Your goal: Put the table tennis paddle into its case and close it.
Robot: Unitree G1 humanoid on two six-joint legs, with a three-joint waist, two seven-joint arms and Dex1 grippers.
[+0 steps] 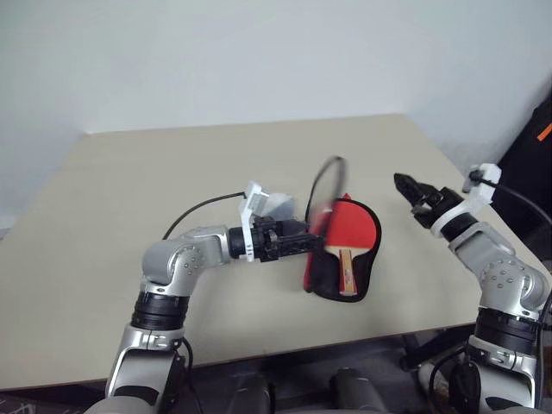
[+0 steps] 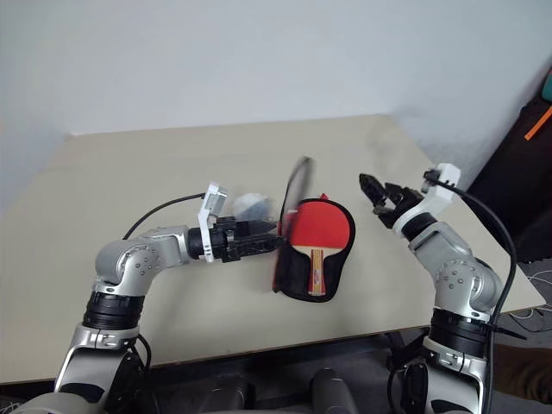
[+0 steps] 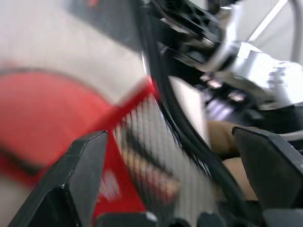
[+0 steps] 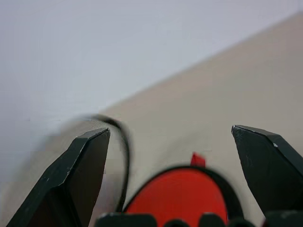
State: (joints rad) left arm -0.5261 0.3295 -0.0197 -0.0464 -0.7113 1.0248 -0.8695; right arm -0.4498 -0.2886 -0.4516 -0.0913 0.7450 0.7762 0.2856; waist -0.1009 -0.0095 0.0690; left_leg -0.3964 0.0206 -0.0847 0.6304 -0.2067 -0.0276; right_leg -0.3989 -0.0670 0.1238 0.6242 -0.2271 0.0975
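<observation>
The table tennis paddle (image 1: pixel 354 226) lies red face up, handle toward me, inside the open black case (image 1: pixel 366 283) on the table. The case's flap (image 1: pixel 323 185) stands raised at the paddle's left edge and is blurred. My left gripper (image 1: pixel 306 241) reaches in level from the left, right against that flap. In the left wrist view the mesh and red flap (image 3: pixel 151 146) lies between its widely spread fingers (image 3: pixel 80 170). My right gripper (image 1: pixel 405 188) hovers open above the table to the right of the case, and its wrist view looks over the paddle (image 4: pixel 182 194).
A small whitish-grey lump (image 1: pixel 280 205) sits on the beige table (image 1: pixel 129 190) just behind my left wrist. A black bag with an orange mark (image 1: pixel 530 164) stands off the table's right edge. The front edge runs close below the case.
</observation>
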